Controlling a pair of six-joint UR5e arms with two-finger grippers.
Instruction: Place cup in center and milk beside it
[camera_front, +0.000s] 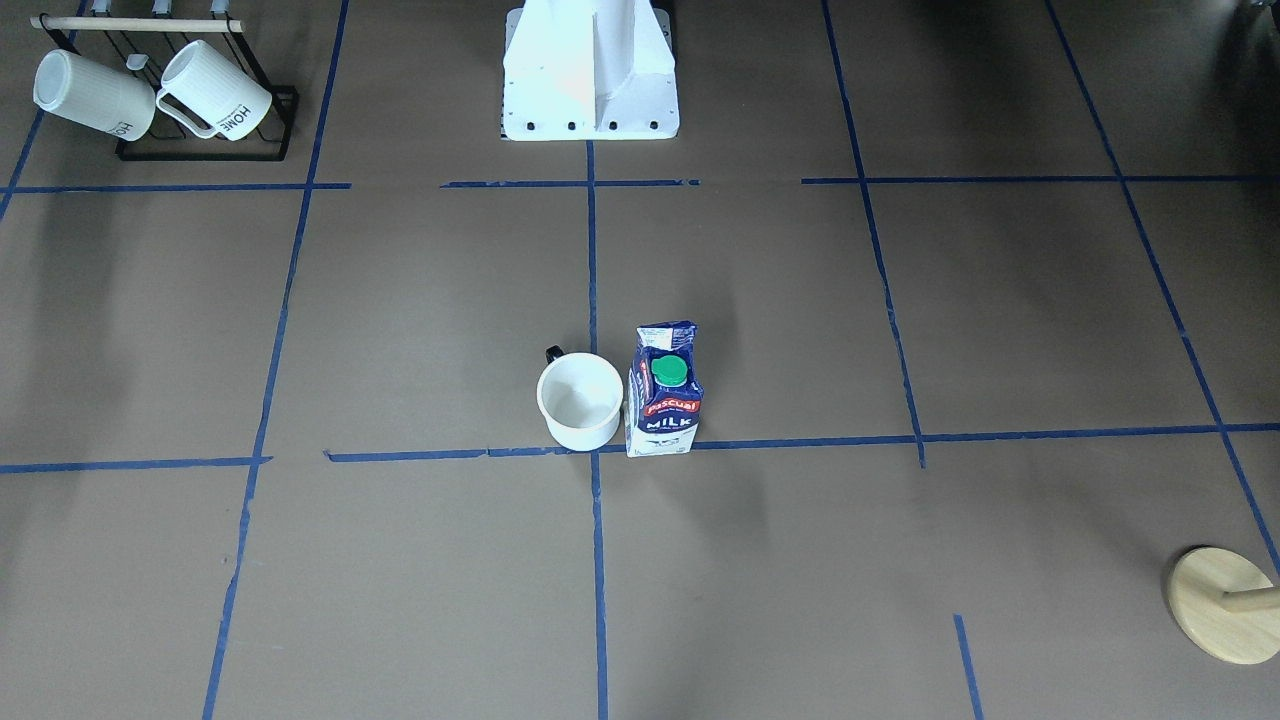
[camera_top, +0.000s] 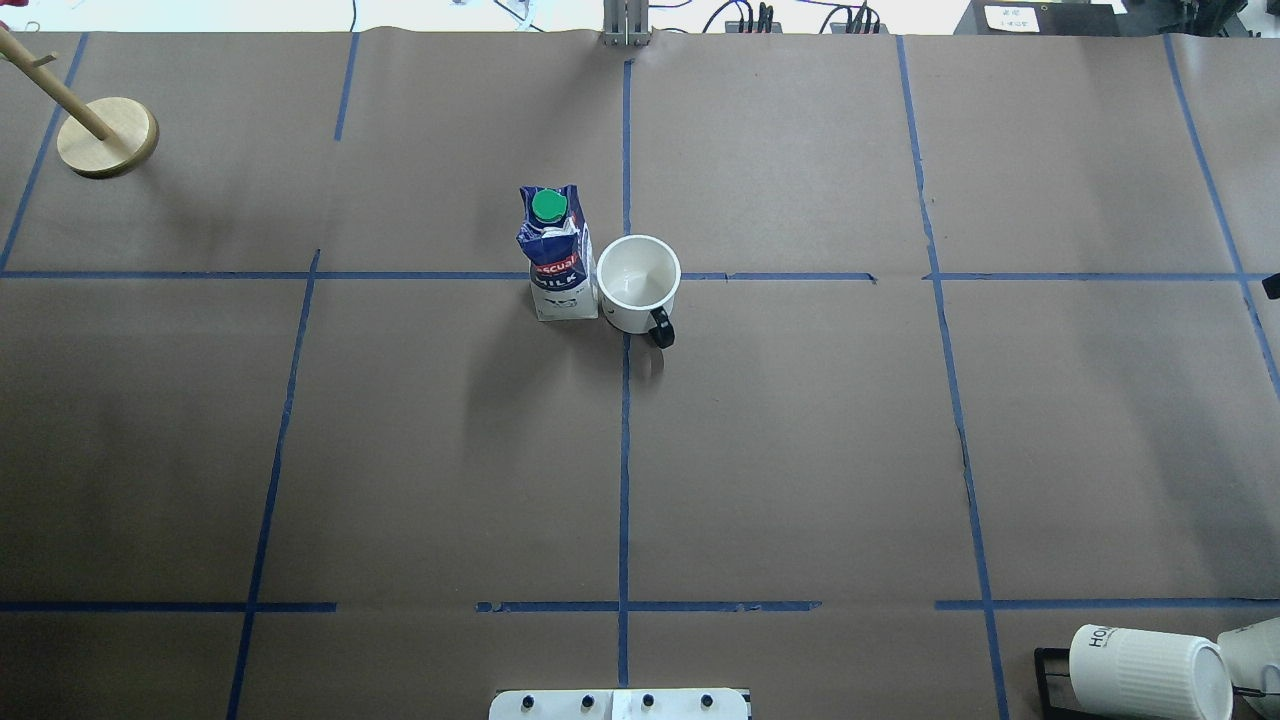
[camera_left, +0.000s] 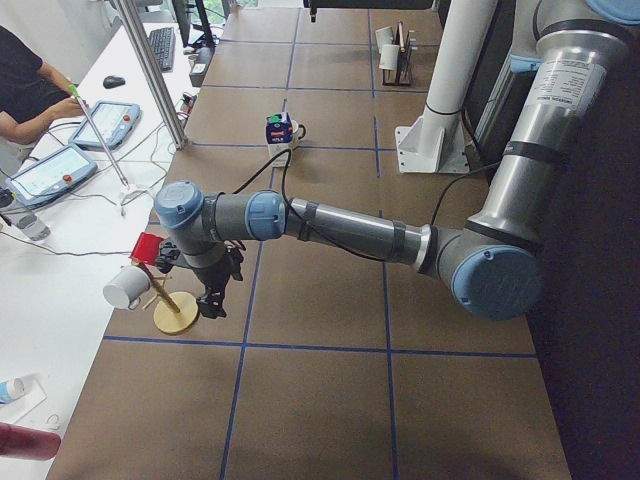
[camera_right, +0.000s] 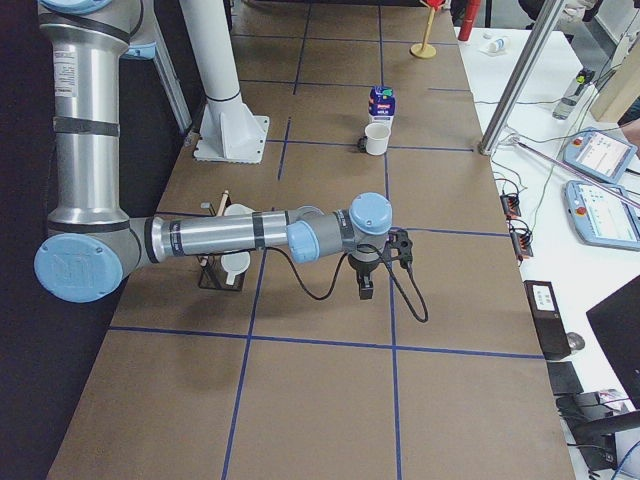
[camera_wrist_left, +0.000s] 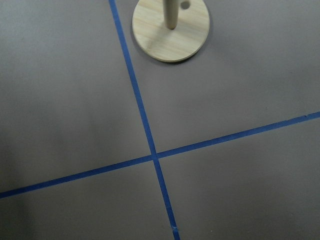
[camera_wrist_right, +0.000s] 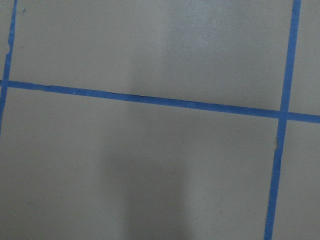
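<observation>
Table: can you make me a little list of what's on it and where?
cup: upright, empty, on the middle tape crossing, handle toward the robot
milk: upright, close beside the cup, on the robot's left of it
ribbed mugs: two, on a black rack, robot's near right corner
wooden stand: far left corner
left gripper: by the wooden stand, open
right gripper: near the rack, open too

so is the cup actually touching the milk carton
Cannot tell. In the overhead and front-facing views the outlines of the cup and the milk carton meet with no clear gap, but neither angle shows actual contact plainly.
</observation>
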